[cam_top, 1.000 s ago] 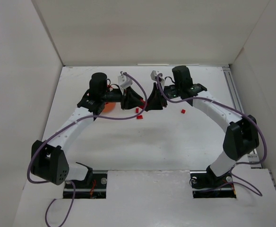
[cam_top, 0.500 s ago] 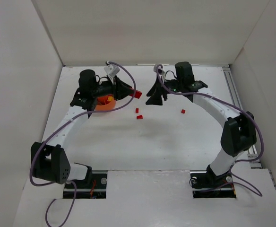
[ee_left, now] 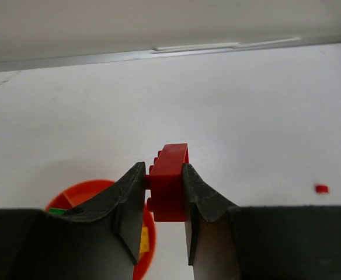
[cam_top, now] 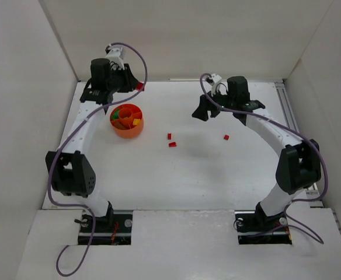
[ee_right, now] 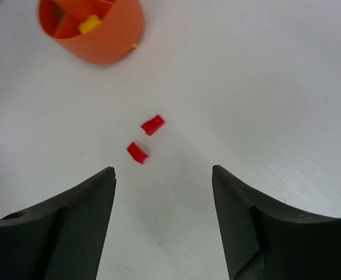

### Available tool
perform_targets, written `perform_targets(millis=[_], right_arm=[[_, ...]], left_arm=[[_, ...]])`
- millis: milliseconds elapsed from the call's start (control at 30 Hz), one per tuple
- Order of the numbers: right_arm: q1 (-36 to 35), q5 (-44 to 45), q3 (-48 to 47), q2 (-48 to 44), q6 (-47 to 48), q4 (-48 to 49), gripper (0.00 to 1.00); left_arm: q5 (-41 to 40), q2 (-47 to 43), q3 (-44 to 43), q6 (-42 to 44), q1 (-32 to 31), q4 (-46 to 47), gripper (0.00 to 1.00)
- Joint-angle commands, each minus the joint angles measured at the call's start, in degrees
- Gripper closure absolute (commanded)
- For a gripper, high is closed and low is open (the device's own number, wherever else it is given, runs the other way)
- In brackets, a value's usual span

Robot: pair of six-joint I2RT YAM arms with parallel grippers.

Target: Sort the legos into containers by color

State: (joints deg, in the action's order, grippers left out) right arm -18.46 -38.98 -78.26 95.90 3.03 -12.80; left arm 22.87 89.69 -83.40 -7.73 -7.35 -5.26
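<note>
My left gripper hovers at the back left, beyond the orange bowl, and is shut on a red lego that stands upright between its jaws. In the top view the bowl's compartments hold green and yellow pieces. Two red legos lie mid-table, and a third red lego lies further right. My right gripper hangs open and empty above the table. In the right wrist view the red pair lies ahead of its jaws, with the bowl beyond.
White walls enclose the table on the left, back and right. A metal rail runs along the right edge. Both arm bases sit at the near edge. In the left wrist view a small red lego lies far right.
My left arm swung back and to the left with the red lego, uncovering the bowl. My right gripper opened and drew back to the right.
</note>
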Motion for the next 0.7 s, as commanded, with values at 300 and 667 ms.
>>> perform_targets(millis=[300,667], right_arm=[[4.21,26.24,2.58,-4.75,-2.23,-5.57,0.00],[5.80,27.91,3.73,-4.75,-2.24,-5.04,0.00]], left_arm=[[-25.69,17.88,-19.87,1.04,-1.70,-21.54,1.00],[-29.03,20.70,-21.11,0.43,-2.23,-24.89,1.00]])
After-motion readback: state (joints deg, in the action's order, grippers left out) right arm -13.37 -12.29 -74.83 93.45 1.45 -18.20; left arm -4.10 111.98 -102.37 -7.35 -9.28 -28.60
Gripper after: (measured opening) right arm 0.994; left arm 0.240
